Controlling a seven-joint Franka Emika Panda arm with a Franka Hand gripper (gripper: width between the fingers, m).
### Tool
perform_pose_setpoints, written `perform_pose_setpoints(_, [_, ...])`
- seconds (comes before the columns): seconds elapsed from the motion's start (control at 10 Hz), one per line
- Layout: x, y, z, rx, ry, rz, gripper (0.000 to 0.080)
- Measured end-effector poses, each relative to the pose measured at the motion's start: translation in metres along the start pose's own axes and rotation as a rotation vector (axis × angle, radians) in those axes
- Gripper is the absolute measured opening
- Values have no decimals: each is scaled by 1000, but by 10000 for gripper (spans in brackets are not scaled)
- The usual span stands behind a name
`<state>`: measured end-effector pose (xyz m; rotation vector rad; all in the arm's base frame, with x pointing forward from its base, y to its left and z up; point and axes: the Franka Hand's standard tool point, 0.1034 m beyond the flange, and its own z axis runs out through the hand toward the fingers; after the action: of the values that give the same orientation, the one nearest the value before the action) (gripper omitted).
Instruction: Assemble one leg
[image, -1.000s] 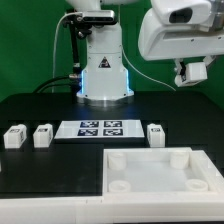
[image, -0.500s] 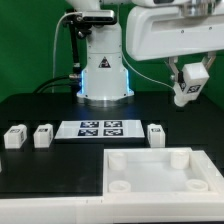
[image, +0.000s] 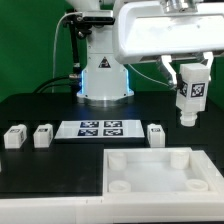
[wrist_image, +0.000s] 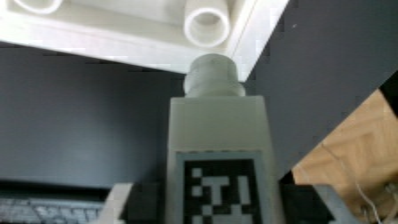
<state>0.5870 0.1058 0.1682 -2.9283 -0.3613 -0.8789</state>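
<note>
My gripper (image: 190, 72) is shut on a white leg (image: 190, 98) with a black-and-white tag and holds it upright in the air, peg end down, above the far right corner of the large white tray-like part (image: 160, 170). In the wrist view the leg (wrist_image: 217, 140) fills the middle, held between my fingers (wrist_image: 128, 205), with its round peg pointing toward the tray part's corner sockets (wrist_image: 208, 27). Three more legs lie on the black table: two at the exterior view's left (image: 14, 136) (image: 43, 134) and one right of the marker board (image: 156, 133).
The marker board (image: 100, 128) lies on the table in front of the robot's base (image: 104, 75). The black table ends at a wooden floor strip (wrist_image: 347, 150) beside the held leg in the wrist view.
The arm has moved toward the exterior view's camera with the leg, and the leg has turned from tilted to upright, its tag now facing the camera.
</note>
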Motion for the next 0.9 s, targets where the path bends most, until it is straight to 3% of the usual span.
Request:
perform_pose_setpoints(0.1, [0, 2, 1, -11, 56, 1, 291])
perform_pose_setpoints(0.3, [-4, 3, 5, -8, 37, -2, 291])
perform_pose_setpoints(0.5, [-9, 12, 28, -8, 19, 8, 291])
perform_pose_setpoints(0.7, [-10, 11, 55, 2, 6, 18, 291])
perform_pose_setpoints(0.9, [-9, 12, 65, 6, -4, 24, 291])
